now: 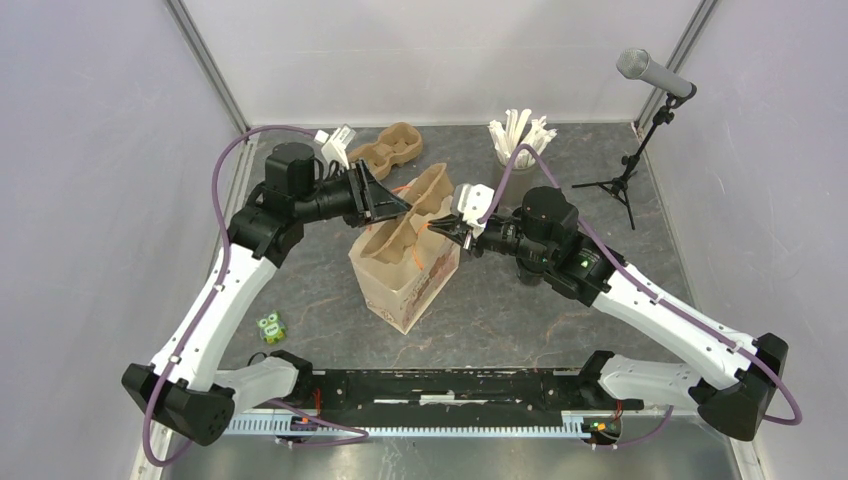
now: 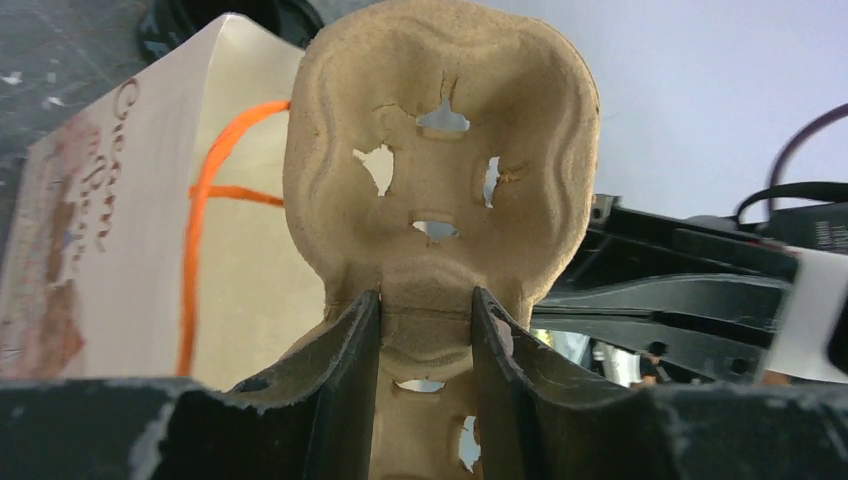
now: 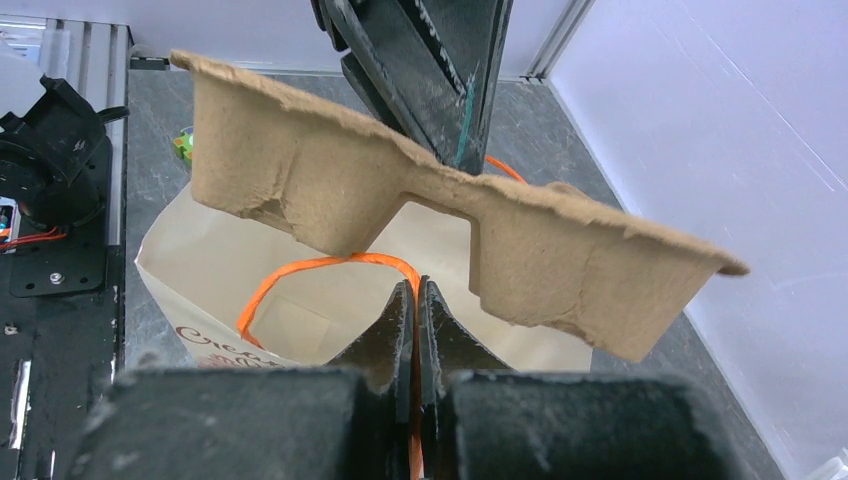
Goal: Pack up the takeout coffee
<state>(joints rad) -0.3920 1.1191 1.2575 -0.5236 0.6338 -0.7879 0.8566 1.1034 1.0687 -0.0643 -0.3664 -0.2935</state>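
The takeout coffee is partly in view on the table. My left gripper (image 1: pixel 400 207) (image 2: pixel 425 295) is shut on the narrow waist of a brown pulp two-cup carrier (image 1: pixel 418 203) (image 2: pixel 440 150) (image 3: pixel 400 190), holding it over the open mouth of a paper bag (image 1: pixel 405 275) (image 3: pixel 200 265). The carrier's cup holes are empty. My right gripper (image 1: pixel 440 228) (image 3: pixel 416 285) is shut on the bag's orange handle (image 3: pixel 320 265) at the near rim, jaws pressed together with the cord between them. The left gripper's fingers (image 3: pixel 420 60) show behind the carrier in the right wrist view.
A second pulp carrier (image 1: pixel 385 148) lies at the back of the table. A cup of white sticks (image 1: pixel 520 135) stands at the back right, with a microphone stand (image 1: pixel 640 130) beyond it. A small green toy (image 1: pixel 271 327) sits near the left arm's base.
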